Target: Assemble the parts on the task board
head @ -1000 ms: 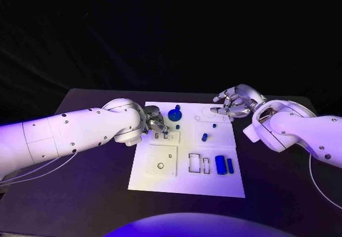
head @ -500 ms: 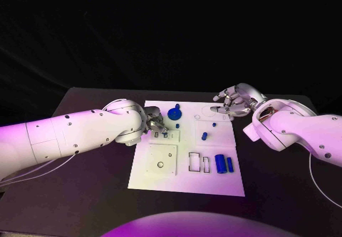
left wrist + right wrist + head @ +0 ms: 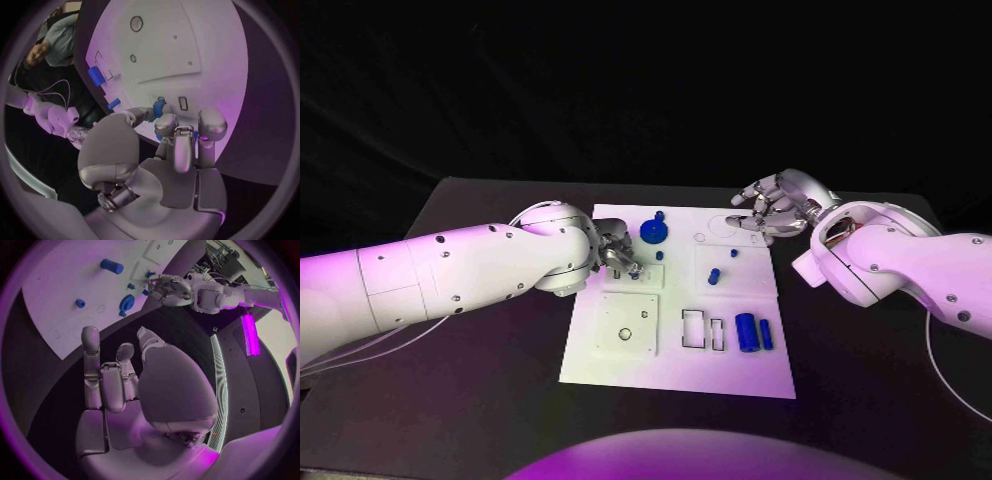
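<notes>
blue against the white task board (image 3: 678, 370), a small part (image 3: 159, 107) sits pinched in the fingertips of the left hand (image 3: 616, 253), low over the small slots in the board's upper left area. the part looks short and elongated, and its long axis seems to run roughly upright toward the board, though the fingers hide most of it, so this is only a guess. the danger lies in the narrow slot: if the piece comes down tilted, it would likely catch on the edge and twist out of so slight a pinch, or skid across the smooth plate. the round blue part (image 3: 653, 236) stands just beside the fingers and could be knocked if the hand drifts. the right hand (image 3: 769, 209) hovers over the board's far right corner with fingers curled loosely apart and nothing in them. two blue cylinders (image 3: 753, 332) lie side by side lower right, long axes running near to far on the board, clear of both hands.
</notes>
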